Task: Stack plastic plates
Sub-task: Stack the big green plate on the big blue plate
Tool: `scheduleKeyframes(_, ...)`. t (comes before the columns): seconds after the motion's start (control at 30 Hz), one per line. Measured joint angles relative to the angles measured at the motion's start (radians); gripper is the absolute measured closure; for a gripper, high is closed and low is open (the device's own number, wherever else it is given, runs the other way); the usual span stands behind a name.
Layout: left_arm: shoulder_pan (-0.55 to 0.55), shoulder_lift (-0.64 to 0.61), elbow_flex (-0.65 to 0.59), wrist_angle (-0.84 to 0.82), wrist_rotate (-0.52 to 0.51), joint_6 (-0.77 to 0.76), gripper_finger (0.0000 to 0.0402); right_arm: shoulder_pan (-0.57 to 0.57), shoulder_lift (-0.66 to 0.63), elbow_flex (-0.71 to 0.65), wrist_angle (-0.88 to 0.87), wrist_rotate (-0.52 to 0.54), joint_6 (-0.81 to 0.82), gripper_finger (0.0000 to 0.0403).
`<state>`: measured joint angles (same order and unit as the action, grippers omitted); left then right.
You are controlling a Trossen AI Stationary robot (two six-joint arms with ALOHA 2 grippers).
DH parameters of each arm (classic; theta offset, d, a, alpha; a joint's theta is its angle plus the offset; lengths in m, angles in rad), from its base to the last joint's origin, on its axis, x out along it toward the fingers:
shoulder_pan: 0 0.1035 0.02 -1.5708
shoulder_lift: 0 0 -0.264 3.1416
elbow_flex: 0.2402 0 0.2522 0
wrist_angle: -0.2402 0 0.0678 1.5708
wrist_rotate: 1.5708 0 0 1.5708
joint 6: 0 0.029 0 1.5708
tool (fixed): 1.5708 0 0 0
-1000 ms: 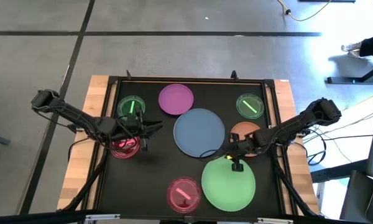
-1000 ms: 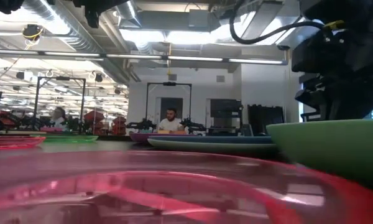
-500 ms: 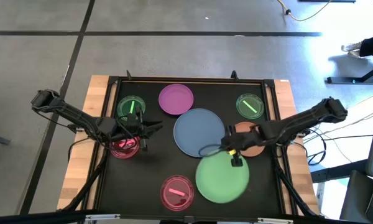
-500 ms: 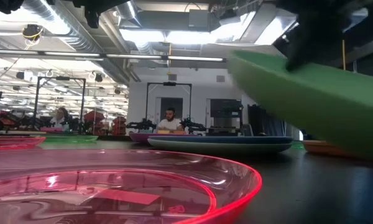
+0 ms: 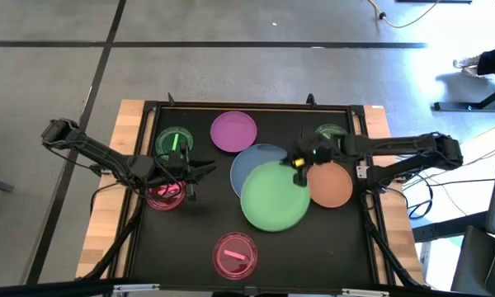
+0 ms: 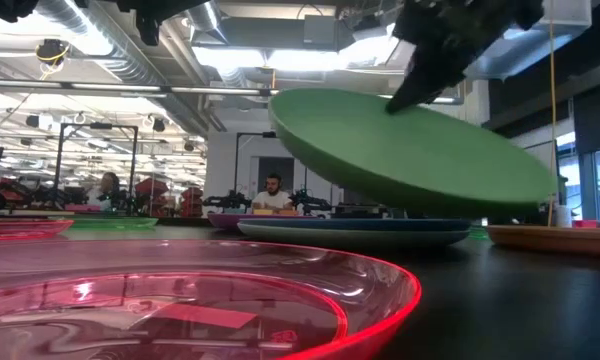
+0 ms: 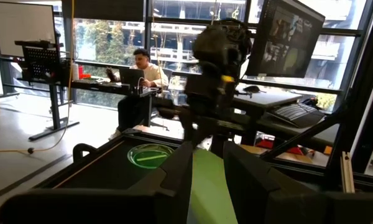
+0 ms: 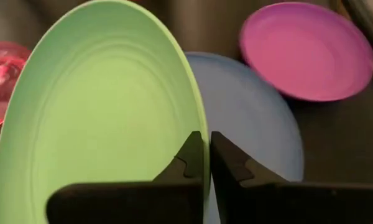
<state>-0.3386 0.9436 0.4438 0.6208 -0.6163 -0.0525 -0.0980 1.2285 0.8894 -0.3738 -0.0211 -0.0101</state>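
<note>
High view: the green plate (image 5: 274,196) is held by its rim in the right gripper (image 5: 299,160), just right of frame centre, overlapping the blue plate (image 5: 249,162) — the stacking step is in hand. The left gripper (image 5: 200,172) waits at left centre over a pink plate (image 5: 165,195); whether it is open cannot be told.
Low view: the green plate (image 6: 410,150) hangs tilted above the blue plate (image 6: 350,232), not yet touching.
Right wrist view: the fingers (image 8: 221,163) are clamped narrowly on the green rim (image 8: 199,134).
Next move: centring and levelling over the blue plate, then lowering and release.
Change: a second ago the green plate lay at lower right — it has been lifted and carried toward frame centre, uncovering the orange plate (image 5: 331,185).
</note>
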Motion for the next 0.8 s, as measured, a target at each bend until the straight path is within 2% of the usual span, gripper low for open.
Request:
scheduleKeyframes(0.17,0.000,0.000,0.000,0.000,0.000,0.000,0.0317,-0.116,0.024,0.001,0.071,-0.046,0.002,0.0398)
scheduleKeyframes(0.37,0.000,0.000,0.000,-0.001,0.000,0.001,0.0317,-0.196,0.111,0.001,0.096,-0.053,0.004,0.0398)
scheduleKeyframes(0.57,0.000,0.000,0.000,-0.001,0.000,0.002,0.0317,-0.213,0.217,0.000,0.122,-0.040,0.003,0.0398)
scheduleKeyframes(0.8,0.000,0.000,0.000,-0.002,0.000,0.002,0.0317,-0.210,0.286,0.000,0.138,-0.024,-0.001,0.0398)
